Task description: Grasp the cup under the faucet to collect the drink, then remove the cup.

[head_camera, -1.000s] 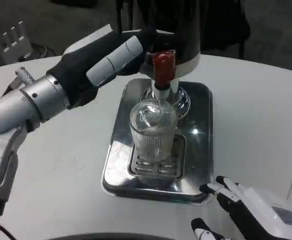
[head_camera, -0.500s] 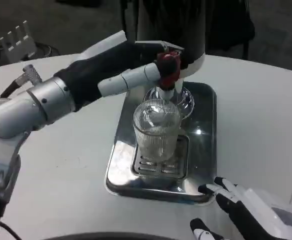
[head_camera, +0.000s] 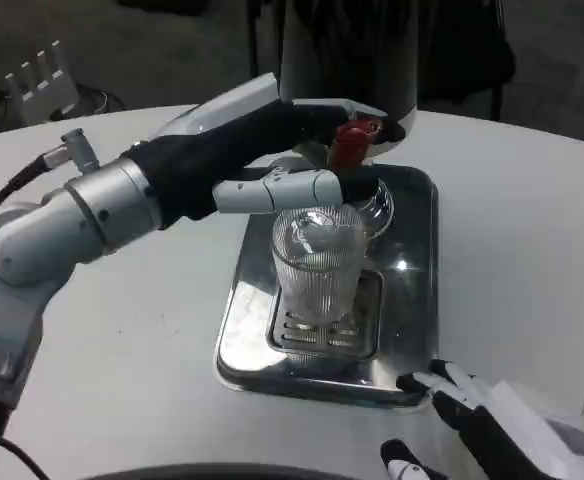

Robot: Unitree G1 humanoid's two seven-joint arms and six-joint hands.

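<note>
Cup (head_camera: 318, 262) standing upright on the slotted grate of the metal drip tray (head_camera: 412, 300), directly under the faucet (head_camera: 352, 150) with its red lever. Left hand (head_camera: 272, 150) reaching across to the faucet, fingers (head_camera: 282, 188) draped around the red lever and spout just above the cup rim, none on the cup. Cup apparently clear inside, filling not yet evident; collecting and removing both judged still ahead. Right hand (head_camera: 492, 425) hovering near the tray's front corner, fingers spread, holding nothing. White round tabletop (head_camera: 522, 220) beneath; dark floor and a dark dispenser body (head_camera: 347, 50) behind
</note>
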